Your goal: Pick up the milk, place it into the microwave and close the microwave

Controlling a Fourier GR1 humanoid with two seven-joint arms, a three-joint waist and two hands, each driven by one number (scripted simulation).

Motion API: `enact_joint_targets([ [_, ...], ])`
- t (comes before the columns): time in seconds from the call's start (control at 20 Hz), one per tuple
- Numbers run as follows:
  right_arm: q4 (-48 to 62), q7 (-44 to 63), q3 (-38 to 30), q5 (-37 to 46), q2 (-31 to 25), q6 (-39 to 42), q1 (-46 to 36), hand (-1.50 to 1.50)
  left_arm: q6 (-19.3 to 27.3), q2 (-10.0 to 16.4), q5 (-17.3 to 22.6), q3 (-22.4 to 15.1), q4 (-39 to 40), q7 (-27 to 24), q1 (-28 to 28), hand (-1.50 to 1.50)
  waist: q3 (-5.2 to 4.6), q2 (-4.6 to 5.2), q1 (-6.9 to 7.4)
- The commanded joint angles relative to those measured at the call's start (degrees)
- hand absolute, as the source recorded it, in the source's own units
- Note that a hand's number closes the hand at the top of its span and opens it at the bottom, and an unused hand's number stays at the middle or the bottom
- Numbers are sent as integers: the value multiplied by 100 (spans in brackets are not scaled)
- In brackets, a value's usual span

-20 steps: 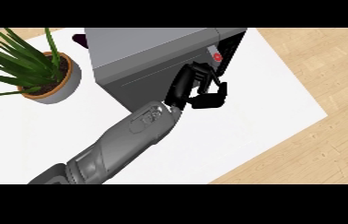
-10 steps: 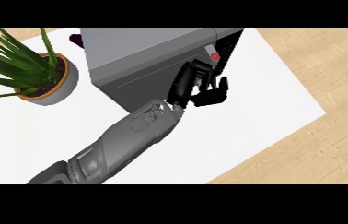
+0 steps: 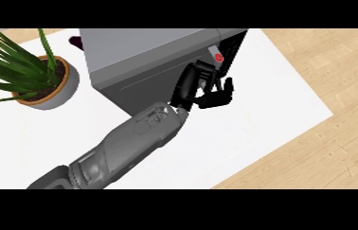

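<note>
Closing step judged in hand: left hand [image 3: 207,86] laid against front of microwave [image 3: 150,48] beside control panel [image 3: 225,51], fingers partly bent, slightly spread, nothing held. Door appears flush, shut. Milk not seen, presumed inside. Next: hand to be drawn straight back, clear of door

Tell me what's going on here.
The robot's left hand is up against the front of the grey microwave, just below the red button on its panel. Its fingers are spread and partly bent and hold nothing. The microwave's door looks shut or nearly so. The milk is nowhere in sight, so it may already be inside. A potted plant stands to the microwave's left on the white counter. The right hand is out of view.
</note>
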Motion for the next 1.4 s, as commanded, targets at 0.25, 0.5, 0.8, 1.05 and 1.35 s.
enact_joint_targets([
  [0.25,47,111,-285,-260,-127,-58,22,-150,766,-322,328,588,861,94,-427,150,7,-1,297],
  [0.5,9,167,-583,-375,-256,-153,33,-150,511,-250,467,374,1083,68,-436,150,-5,-5,492],
  [0.8,-105,208,-847,-472,-346,-224,101,-150,104,87,678,155,1286,68,-421,150,-14,11,672],
  [1.05,-186,252,-922,-594,-300,-304,188,-150,-25,210,792,42,1389,-80,-403,-150,-20,19,904],
  [1.35,-317,362,-1068,-638,-359,-359,368,-150,-217,236,984,-60,1426,-136,-417,-150,-17,12,968],
])
